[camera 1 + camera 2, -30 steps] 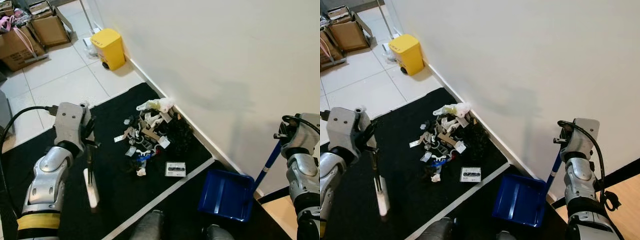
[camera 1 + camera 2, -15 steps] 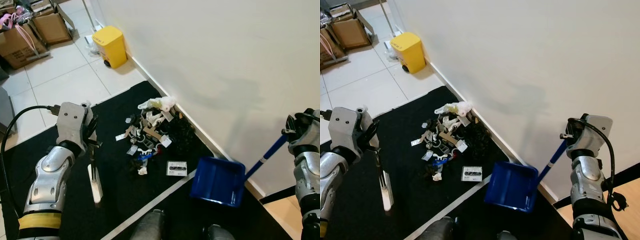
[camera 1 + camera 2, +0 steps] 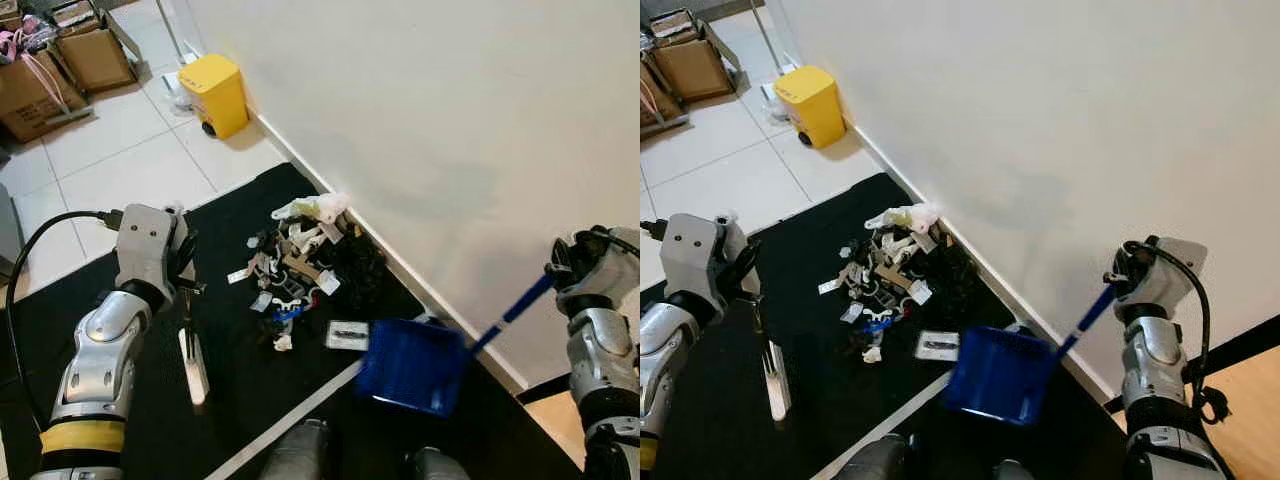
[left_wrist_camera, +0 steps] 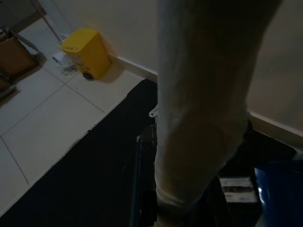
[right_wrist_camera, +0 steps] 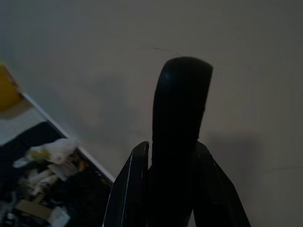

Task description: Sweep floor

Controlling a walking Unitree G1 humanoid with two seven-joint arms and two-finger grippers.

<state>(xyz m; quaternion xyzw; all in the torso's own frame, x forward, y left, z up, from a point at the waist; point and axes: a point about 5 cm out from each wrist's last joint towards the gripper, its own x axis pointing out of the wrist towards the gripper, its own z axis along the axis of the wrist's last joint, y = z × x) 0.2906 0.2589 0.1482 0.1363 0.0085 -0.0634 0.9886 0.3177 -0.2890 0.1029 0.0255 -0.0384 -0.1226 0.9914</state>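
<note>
A pile of mixed litter (image 3: 305,268) lies on the black mat (image 3: 230,230) against the white wall, with a small white card (image 3: 347,335) at its near edge. My left gripper (image 3: 183,285) is shut on the dark handle of a brush whose white head (image 3: 195,366) rests on the mat left of the pile. My right gripper (image 3: 558,272) is shut on the blue handle of the blue dustpan (image 3: 410,365). The pan hangs tilted just right of the card. In the right wrist view, two black fingers (image 5: 137,189) clamp the handle's dark end.
A yellow bin (image 3: 216,93) stands by the wall on the tiled floor beyond the mat. Cardboard boxes (image 3: 60,70) sit at the far left. A pale stripe (image 3: 300,410) crosses the mat. My feet (image 3: 300,455) are at the bottom edge.
The dustpan was lifted from the floor by the wall and swung left, now next to the card. The left arm and brush barely moved.
</note>
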